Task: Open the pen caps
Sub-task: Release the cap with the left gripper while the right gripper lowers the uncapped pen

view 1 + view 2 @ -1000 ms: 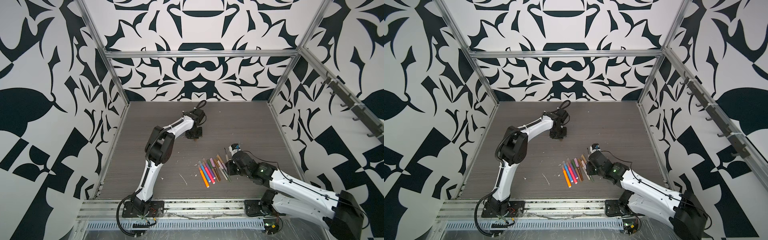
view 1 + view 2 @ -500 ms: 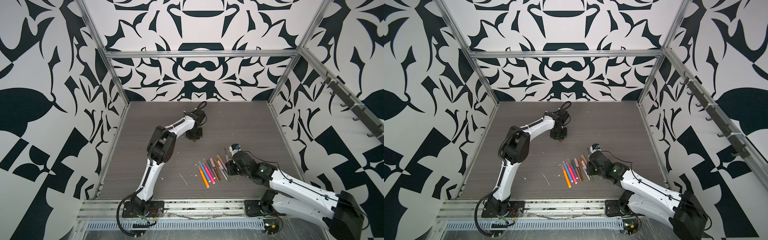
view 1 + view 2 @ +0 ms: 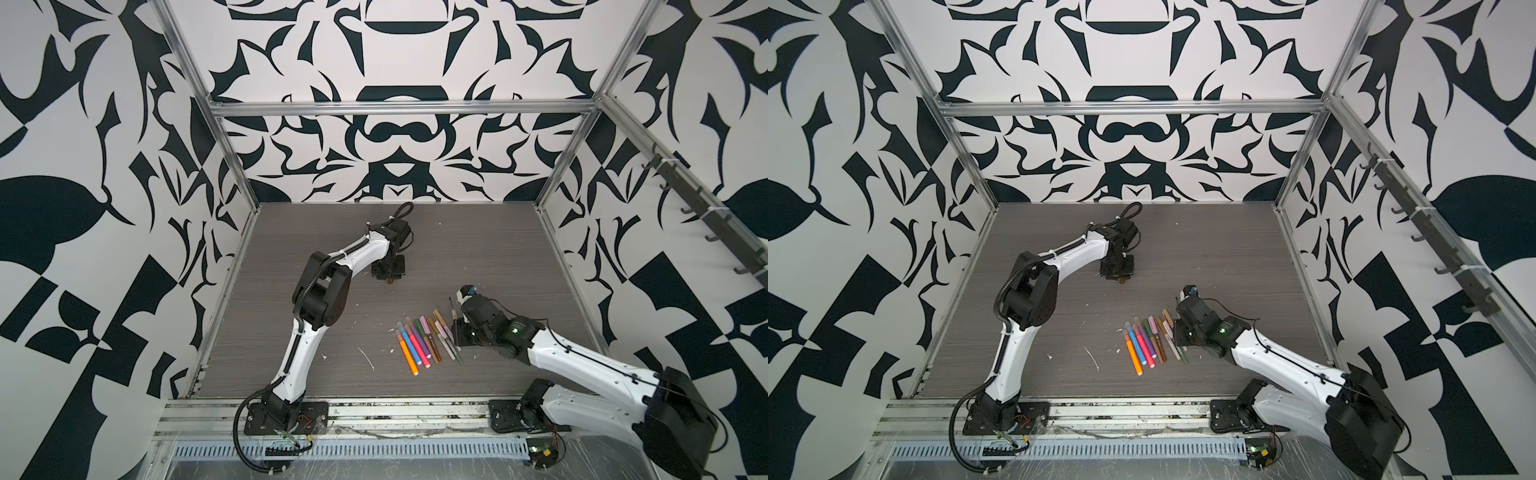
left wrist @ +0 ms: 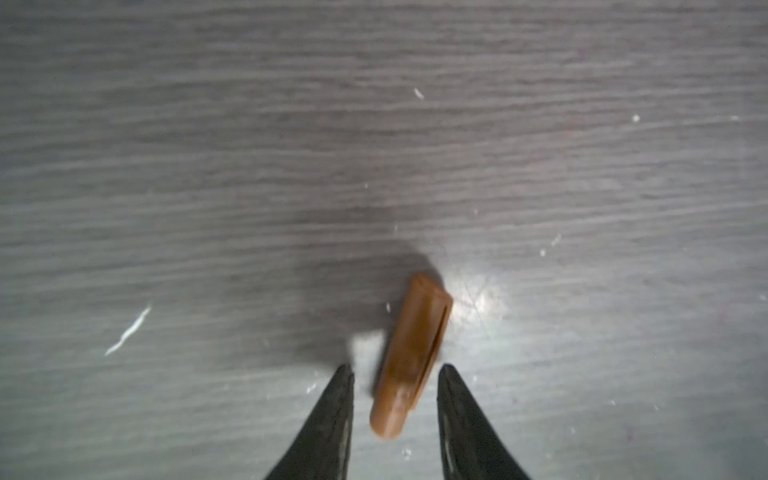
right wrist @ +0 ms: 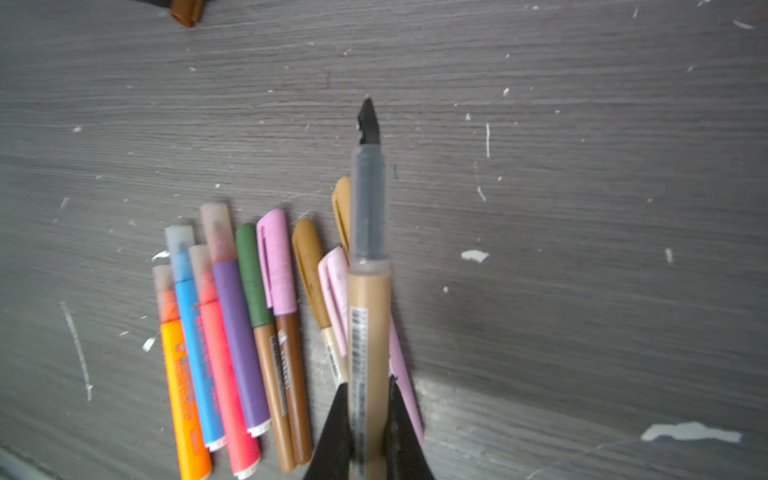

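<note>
Opened since a second before, the left gripper had released the brown pen cap onto the table between its jaws, while the right gripper clenched the uncapped tan pen above the pen row.

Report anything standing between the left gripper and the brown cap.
Nothing visible does. The brown cap lies on the table right between the parted jaws of the left gripper, with only bare tabletop around it.

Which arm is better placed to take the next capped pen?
Probably right: the right pincer is at the row of pens, though it must first lay down the uncapped tan pen. The left pincer, open around the brown cap, is far back.
</note>
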Robot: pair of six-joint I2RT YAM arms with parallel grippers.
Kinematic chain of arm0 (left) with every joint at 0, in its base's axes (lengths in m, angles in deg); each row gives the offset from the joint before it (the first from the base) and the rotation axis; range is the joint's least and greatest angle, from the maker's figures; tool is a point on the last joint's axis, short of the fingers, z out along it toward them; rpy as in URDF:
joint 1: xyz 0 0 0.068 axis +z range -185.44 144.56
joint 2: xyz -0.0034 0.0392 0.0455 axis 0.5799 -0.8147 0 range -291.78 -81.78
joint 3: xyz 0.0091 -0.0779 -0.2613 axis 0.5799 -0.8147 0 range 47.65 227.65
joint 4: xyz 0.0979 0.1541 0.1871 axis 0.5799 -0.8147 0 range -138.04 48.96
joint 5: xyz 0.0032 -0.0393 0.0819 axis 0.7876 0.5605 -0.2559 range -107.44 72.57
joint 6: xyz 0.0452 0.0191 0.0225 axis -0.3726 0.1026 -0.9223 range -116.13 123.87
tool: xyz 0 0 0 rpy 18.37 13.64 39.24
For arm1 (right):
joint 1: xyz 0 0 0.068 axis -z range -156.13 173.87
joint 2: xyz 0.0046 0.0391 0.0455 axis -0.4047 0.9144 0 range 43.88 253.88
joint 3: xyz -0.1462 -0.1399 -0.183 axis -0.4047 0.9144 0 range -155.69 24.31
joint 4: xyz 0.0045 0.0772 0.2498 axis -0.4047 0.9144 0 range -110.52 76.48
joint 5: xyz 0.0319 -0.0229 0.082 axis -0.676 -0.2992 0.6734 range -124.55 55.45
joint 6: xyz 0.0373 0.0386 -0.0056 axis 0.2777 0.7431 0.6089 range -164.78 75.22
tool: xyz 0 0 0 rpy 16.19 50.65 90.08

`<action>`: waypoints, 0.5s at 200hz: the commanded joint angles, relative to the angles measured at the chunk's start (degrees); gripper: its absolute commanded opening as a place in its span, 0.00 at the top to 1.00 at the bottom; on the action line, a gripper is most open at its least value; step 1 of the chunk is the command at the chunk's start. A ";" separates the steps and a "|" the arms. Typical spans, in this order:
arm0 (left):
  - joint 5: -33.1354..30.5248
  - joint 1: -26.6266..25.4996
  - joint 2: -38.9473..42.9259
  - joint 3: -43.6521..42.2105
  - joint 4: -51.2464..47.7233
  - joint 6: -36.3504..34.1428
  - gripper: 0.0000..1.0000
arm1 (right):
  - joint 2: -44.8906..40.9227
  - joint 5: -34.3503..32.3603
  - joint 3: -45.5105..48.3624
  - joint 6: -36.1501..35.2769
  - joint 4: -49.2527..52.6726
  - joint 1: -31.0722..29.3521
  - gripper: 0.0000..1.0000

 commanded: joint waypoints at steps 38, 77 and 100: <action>9.72 4.57 20.72 -18.38 9.50 1.88 0.62 | 20.04 1.78 -17.76 -8.55 -3.78 5.22 1.00; 17.24 8.86 28.59 -31.38 18.89 5.24 0.66 | 32.12 -0.79 -27.87 -8.52 -3.02 6.58 1.00; 18.76 9.69 27.73 -33.08 20.65 4.97 0.75 | 37.59 -0.19 -32.69 -8.61 -2.46 7.20 1.00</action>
